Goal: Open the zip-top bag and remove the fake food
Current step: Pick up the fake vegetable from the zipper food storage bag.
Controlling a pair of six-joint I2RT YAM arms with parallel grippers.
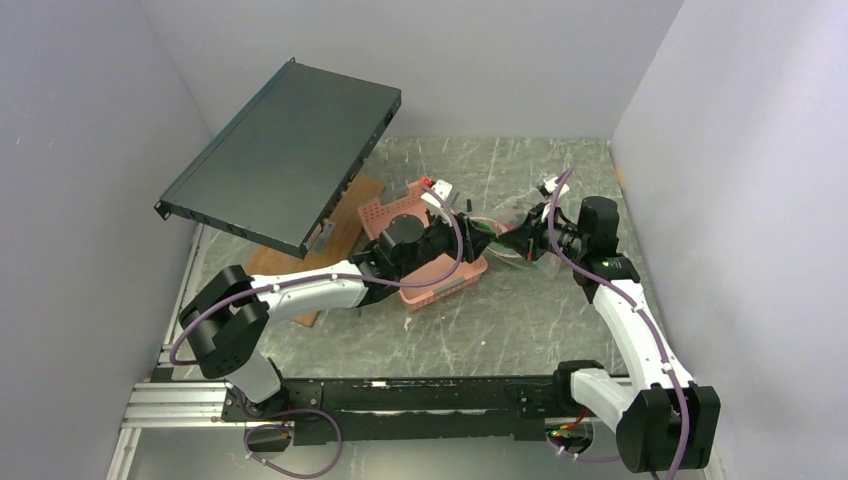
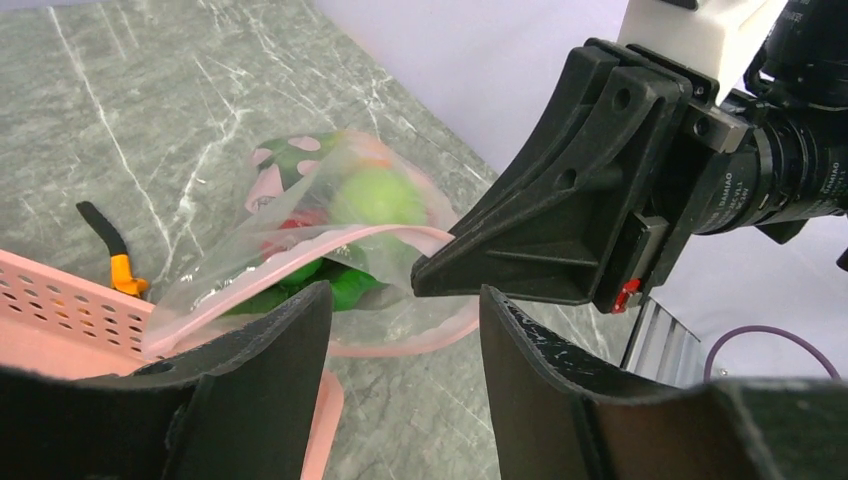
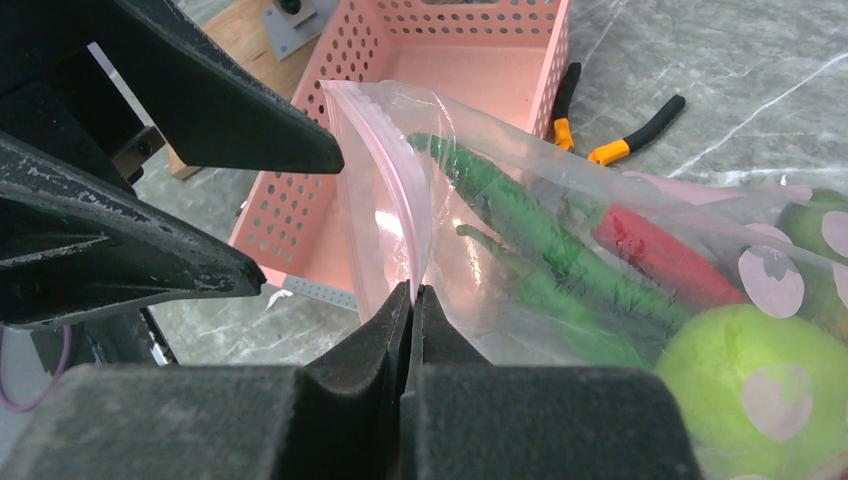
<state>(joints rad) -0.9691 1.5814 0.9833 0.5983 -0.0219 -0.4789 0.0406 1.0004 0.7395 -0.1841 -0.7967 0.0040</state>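
The right gripper (image 3: pixel 412 292) is clamping the pink strip of the zip-top bag (image 3: pixel 480 230), fake food (image 3: pixel 745 370) sitting inside, beside the basket (image 3: pixel 480 60); the left gripper (image 2: pixel 405 292) is hovering close by, jaws standing apart

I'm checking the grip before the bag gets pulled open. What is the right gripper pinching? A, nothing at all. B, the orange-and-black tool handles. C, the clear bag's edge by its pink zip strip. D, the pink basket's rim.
C: in the right wrist view the right gripper is shut on the zip-top bag right at its pink zip strip, with the pink basket lying beyond it, untouched.
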